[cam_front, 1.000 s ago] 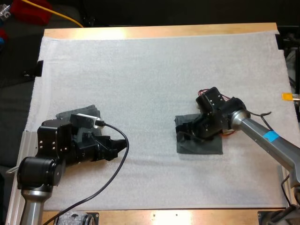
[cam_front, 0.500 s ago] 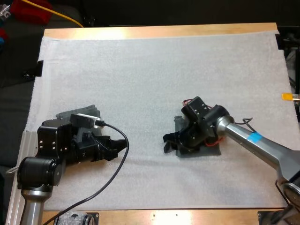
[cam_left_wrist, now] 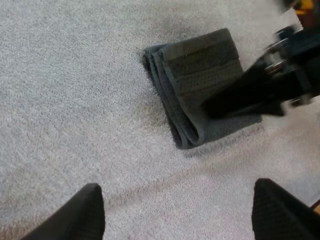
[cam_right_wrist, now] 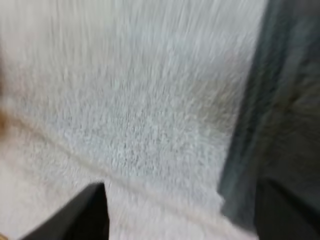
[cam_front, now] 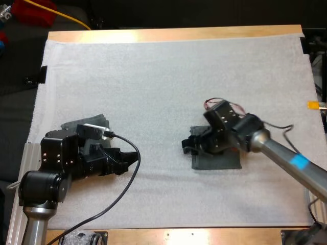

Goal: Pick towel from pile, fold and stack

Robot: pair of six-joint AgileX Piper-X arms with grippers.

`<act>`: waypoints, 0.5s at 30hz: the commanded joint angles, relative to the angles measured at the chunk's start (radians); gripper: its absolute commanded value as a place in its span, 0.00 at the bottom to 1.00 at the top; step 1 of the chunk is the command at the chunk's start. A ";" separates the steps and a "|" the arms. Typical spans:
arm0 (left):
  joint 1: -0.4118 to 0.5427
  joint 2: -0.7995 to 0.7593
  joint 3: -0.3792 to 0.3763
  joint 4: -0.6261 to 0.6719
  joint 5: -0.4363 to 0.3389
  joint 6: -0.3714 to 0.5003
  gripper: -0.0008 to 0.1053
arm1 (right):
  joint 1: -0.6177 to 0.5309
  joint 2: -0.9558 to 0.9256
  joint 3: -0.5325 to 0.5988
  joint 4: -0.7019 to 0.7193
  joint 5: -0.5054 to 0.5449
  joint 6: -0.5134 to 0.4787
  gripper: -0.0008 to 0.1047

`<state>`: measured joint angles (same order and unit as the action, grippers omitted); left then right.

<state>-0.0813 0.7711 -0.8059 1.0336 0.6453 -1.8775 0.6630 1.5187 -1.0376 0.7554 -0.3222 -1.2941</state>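
A folded dark grey-green towel [cam_front: 219, 159] lies flat on the white mat [cam_front: 163, 87], right of centre. My right gripper [cam_front: 188, 146] hovers at its left edge, fingers apart; the right wrist view has the towel's edge [cam_right_wrist: 280, 100] beside one fingertip [cam_right_wrist: 285, 210]. In the left wrist view the same folded towel [cam_left_wrist: 197, 75] shows its layered edge, with the right arm's fingers [cam_left_wrist: 240, 95] over it. My left gripper [cam_front: 129, 161] rests open near the mat's front left, nothing between its fingers [cam_left_wrist: 90, 210]. Another dark towel [cam_front: 82, 125] lies partly hidden under the left arm.
The wooden table edge [cam_front: 173, 34] runs along the far side. Open mat stretches between the two arms and across the far half.
The right gripper slid left along the folded towel to its left edge, then drew slightly back and up. The towel stays flat. The left arm has not moved.
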 commanded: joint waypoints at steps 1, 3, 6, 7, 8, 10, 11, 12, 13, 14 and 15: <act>0.000 -0.003 -0.001 -0.006 0.011 -0.002 0.58 | 0.000 -0.029 -0.007 0.019 0.034 -0.011 0.58; 0.000 -0.003 -0.001 -0.006 0.035 -0.002 0.58 | 0.000 -0.096 -0.007 0.050 0.083 -0.025 0.58; 0.000 -0.003 -0.001 -0.006 0.064 -0.002 0.58 | 0.000 -0.177 -0.007 0.092 0.088 -0.045 0.58; 0.000 -0.003 -0.001 -0.006 0.068 -0.002 0.58 | 0.000 -0.195 -0.007 0.099 0.095 -0.045 0.58; 0.000 -0.003 -0.001 -0.006 0.072 -0.002 0.58 | 0.000 -0.230 -0.007 0.116 0.107 -0.047 0.58; 0.000 -0.003 -0.001 -0.006 0.072 -0.002 0.58 | 0.000 -0.277 -0.007 0.135 0.123 -0.049 0.58; 0.000 -0.003 -0.001 -0.006 0.072 -0.002 0.58 | 0.000 -0.313 -0.007 0.151 0.144 -0.049 0.58; 0.000 -0.003 -0.001 -0.006 0.072 -0.002 0.58 | 0.000 -0.347 -0.007 0.165 0.162 -0.049 0.58; 0.000 -0.003 -0.001 -0.006 0.072 -0.002 0.58 | 0.000 -0.364 -0.007 0.175 0.166 -0.049 0.58; 0.000 -0.003 -0.001 -0.006 0.072 -0.002 0.58 | 0.000 -0.393 -0.007 0.188 0.168 -0.049 0.58; 0.000 -0.003 -0.001 -0.006 0.072 -0.002 0.58 | 0.000 -0.426 -0.007 0.204 0.171 -0.049 0.58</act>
<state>-0.0813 0.7711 -0.8059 1.0336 0.7035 -1.8775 0.6630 1.1043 -1.0376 0.9451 -0.1580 -1.3305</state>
